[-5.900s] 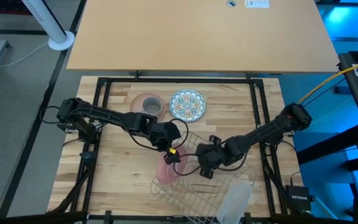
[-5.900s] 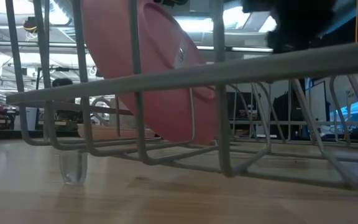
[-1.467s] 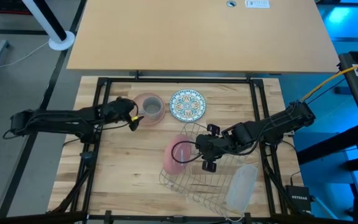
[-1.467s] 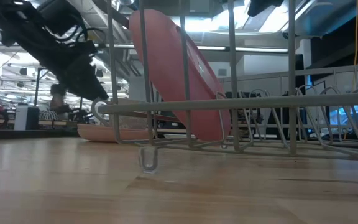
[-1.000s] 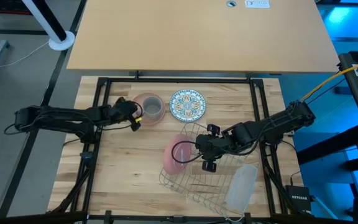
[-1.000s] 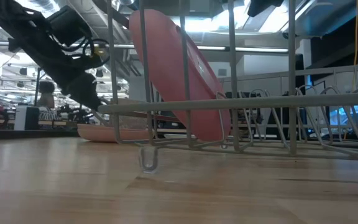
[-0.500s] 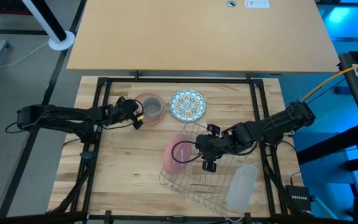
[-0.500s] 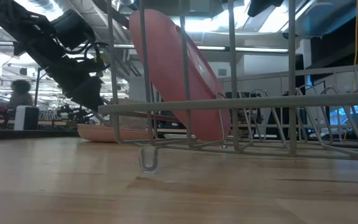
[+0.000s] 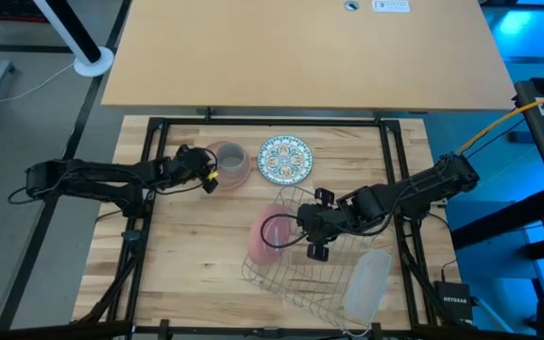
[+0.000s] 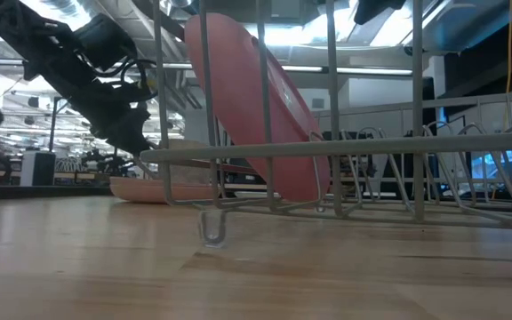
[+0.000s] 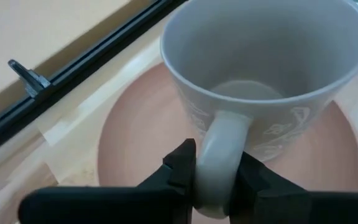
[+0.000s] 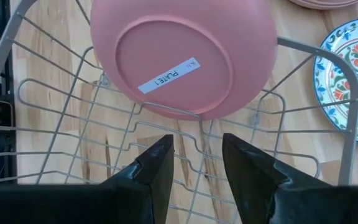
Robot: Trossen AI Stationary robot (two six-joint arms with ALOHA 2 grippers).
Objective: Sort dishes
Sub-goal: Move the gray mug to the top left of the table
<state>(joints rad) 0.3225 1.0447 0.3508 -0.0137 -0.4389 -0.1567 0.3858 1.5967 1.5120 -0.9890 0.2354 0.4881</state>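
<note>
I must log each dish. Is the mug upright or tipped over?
Upright. The mug stands on the pink plate, mouth up and empty, with the left gripper closed on its handle.

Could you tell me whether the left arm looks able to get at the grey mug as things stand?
Yes, it seems so: the left pincer is already closed around the grey mug's handle, with the mug standing on the pink plate and nothing in between.
</note>
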